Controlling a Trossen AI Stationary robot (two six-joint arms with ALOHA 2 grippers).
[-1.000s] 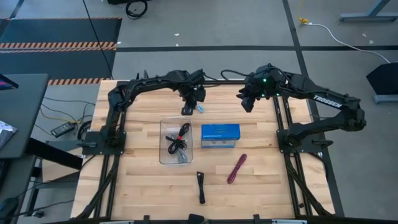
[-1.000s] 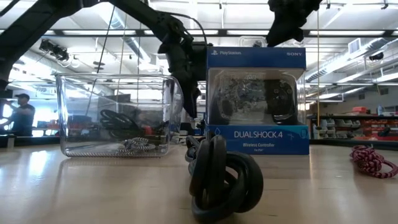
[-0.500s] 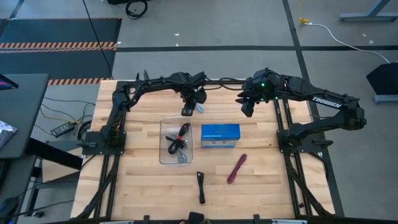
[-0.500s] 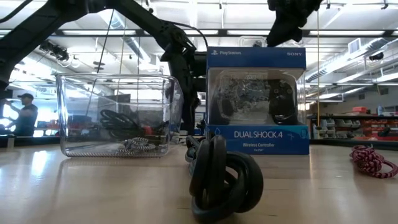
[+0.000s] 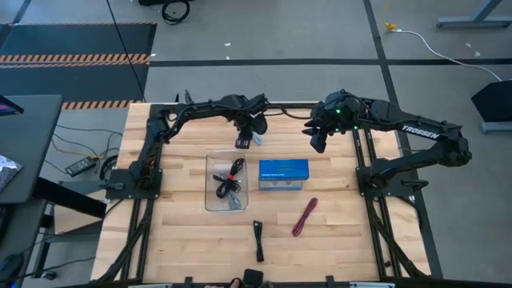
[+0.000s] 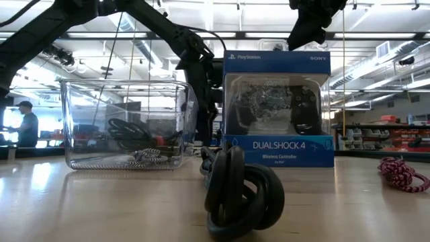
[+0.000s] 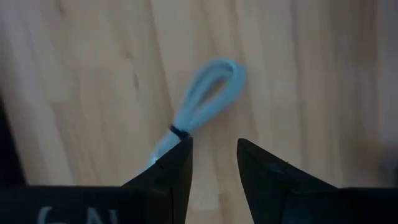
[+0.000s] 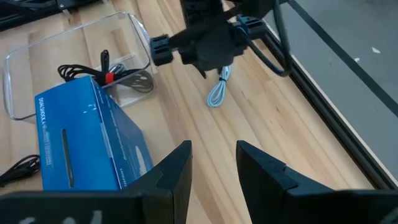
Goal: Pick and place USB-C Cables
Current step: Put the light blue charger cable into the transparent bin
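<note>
Left gripper (image 5: 242, 143): low over the far table, jaws parted, the light blue cable (image 7: 202, 102) lying on the wood just beside its tips, not grasped.
Right gripper (image 5: 317, 142): raised at far right, jaws apart, empty.
Clear tray (image 5: 210, 200): left of centre, holding the black-and-red cable (image 5: 234, 170) and another bundle.
Blue box (image 5: 283, 174): just right of the tray, standing between it and the right arm.
Black cable (image 5: 258, 238): near edge, centre.
Maroon-pink cable (image 5: 305, 216): near right, on the table (image 5: 176, 232).
</note>
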